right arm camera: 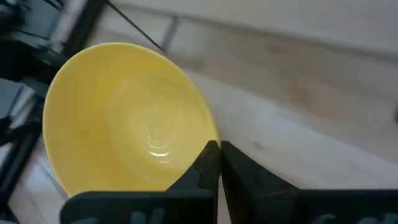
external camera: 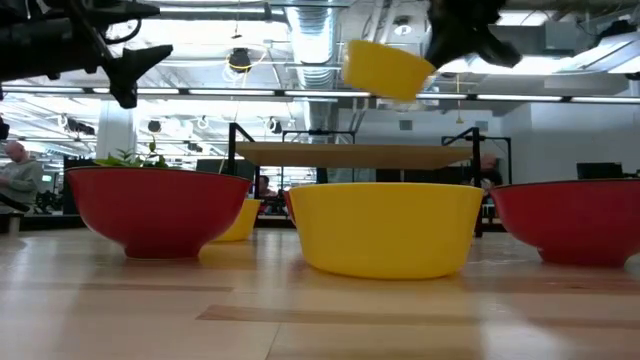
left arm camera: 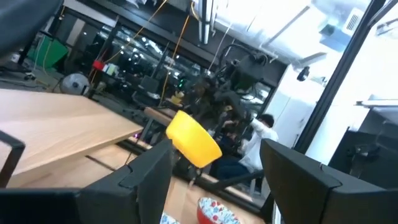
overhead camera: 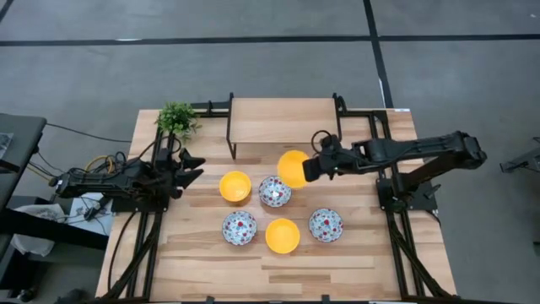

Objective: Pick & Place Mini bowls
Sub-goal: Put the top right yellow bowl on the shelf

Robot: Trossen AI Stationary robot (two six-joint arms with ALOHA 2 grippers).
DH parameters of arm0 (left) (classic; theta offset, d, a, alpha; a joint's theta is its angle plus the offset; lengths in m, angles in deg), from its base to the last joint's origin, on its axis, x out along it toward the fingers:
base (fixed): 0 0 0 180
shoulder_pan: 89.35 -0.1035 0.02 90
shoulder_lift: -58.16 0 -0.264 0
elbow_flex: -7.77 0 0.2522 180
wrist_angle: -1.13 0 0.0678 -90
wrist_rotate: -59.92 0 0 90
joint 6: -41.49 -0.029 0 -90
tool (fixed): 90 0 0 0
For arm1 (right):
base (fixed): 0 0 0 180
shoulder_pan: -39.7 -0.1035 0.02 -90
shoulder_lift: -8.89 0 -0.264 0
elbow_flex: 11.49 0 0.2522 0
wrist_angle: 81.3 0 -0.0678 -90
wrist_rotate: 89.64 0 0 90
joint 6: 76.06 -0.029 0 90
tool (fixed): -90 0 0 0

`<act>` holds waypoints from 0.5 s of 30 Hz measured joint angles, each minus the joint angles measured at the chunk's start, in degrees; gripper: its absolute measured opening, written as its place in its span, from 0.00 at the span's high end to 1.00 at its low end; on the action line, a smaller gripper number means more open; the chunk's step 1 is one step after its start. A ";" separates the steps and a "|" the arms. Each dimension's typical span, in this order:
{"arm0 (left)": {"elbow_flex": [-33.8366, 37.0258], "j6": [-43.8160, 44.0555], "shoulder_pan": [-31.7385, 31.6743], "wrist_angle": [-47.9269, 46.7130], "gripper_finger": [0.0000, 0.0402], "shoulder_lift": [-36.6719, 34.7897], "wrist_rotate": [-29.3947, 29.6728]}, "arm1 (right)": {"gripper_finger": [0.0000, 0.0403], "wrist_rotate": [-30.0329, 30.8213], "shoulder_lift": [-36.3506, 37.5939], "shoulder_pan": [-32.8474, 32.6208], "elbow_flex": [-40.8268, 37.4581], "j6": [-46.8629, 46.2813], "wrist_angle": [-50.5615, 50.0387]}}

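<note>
Where the right hand [right arm camera: 214,163] pinches the yellow bowl [right arm camera: 127,118], its rim hides.

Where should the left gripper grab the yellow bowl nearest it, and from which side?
Take the yellow bowl by its rim, from straight above, one finger inside and one outside the wall. It sits upright and open, and its left edge facing the left gripper looks clear. The right gripper holds another yellow bowl that same way, so a rim pinch likely works.
</note>
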 joint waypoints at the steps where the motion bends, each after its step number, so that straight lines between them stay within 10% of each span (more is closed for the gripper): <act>1: 0.00 0.42 0.00 0.80 0.40 0.00 0.00 | 1.00 1.24 -0.81 -0.11 1.20 1.12 0.04; 15: 0.00 0.98 0.00 10.63 0.40 0.11 0.01 | 1.00 12.24 -16.10 3.36 20.64 23.12 -0.45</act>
